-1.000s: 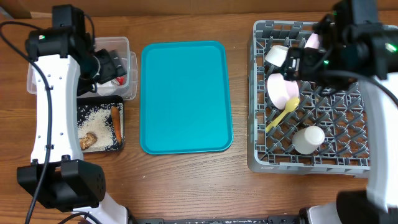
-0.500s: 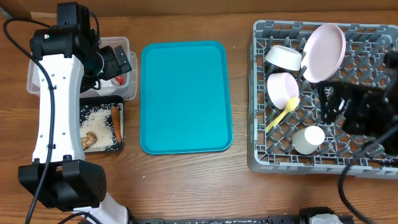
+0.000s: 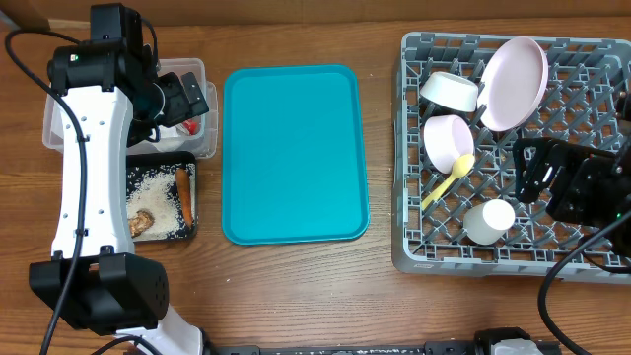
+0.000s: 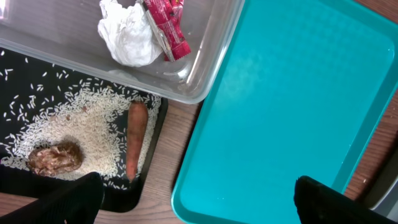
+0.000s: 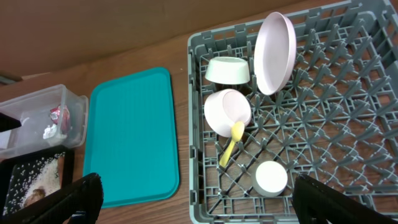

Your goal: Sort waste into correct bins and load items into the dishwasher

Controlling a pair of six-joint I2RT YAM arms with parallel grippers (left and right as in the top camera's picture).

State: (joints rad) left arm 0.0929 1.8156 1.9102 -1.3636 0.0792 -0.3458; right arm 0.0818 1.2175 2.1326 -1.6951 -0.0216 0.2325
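left fingers (image 4: 62,202) spread wide, gripping nothing, over clear tub (image 4: 205,68) and black tray (image 4: 155,137). we see napkin (image 4: 127,37) and red wrapper (image 4: 166,25) in the tub; rice (image 4: 93,121), carrot (image 4: 135,140) and brown scrap (image 4: 55,157) in the black tray. right fingers (image 5: 56,199) spread above grey dish rack (image 3: 592,59), which holds pink plate (image 3: 515,83) on edge, two bowls (image 3: 451,92), yellow spoon (image 3: 449,182) and white cup (image 3: 490,221). teal tray (image 3: 296,153) lies between them on the desk (image 3: 296,296).

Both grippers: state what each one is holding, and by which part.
Nothing is held. The left gripper is open above the clear tub. The right gripper is open above the dish rack, touching nothing.
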